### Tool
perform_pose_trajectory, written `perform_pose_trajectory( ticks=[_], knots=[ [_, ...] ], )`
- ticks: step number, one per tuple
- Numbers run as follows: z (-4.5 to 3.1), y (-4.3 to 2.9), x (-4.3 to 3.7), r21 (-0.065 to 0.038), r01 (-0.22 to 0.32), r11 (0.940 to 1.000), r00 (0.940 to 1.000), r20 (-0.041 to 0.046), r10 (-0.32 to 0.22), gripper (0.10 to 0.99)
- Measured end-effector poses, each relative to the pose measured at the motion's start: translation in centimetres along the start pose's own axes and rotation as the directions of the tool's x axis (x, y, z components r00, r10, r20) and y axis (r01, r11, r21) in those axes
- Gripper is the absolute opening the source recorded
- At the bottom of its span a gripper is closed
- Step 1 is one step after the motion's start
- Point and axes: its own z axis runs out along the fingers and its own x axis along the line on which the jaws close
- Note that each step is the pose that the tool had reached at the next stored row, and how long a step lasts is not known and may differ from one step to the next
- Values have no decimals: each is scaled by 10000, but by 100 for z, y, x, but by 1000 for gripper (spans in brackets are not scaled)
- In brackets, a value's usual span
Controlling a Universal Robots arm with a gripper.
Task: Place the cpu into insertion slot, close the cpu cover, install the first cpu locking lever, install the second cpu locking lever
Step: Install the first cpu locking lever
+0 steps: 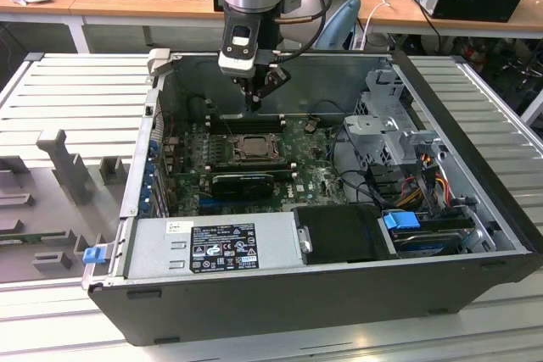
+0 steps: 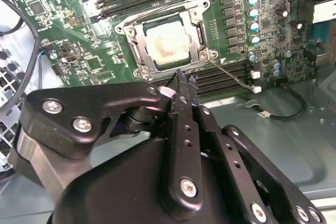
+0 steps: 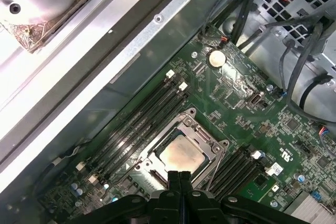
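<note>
Hanging over the motherboard (image 1: pixel 316 174) between the insertion slot (image 1: pixel 251 148) and the board's far edge in the exterior view, the gripper (image 1: pixel 253 110) has its fingers pressed together, holding nothing. Both wrist views add detail: the cpu (image 2: pixel 167 43) sits in the slot, with the cpu cover (image 2: pixel 199 31) flat around it.

Power supply (image 1: pixel 161 247) label (image 1: pixel 223 247): print too small, unreadable.

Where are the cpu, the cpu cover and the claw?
cpu (image 2: pixel 167 45): second wrist view, middle of its pale face.
cpu cover (image 2: pixel 195 23): second wrist view, its side bar.
claw (image 3: pixel 180 176): first wrist view, between its fingertips.
</note>
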Motion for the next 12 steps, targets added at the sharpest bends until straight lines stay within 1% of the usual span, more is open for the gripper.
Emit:
perform_pose_trajectory(
  ticks=[6,12],
  knots=[
    [0,0,0,-1,392,9992,9992,-21,-392,106],
    [0,0,0,-5,989,9951,9951,-54,-989,106]
  ],
)
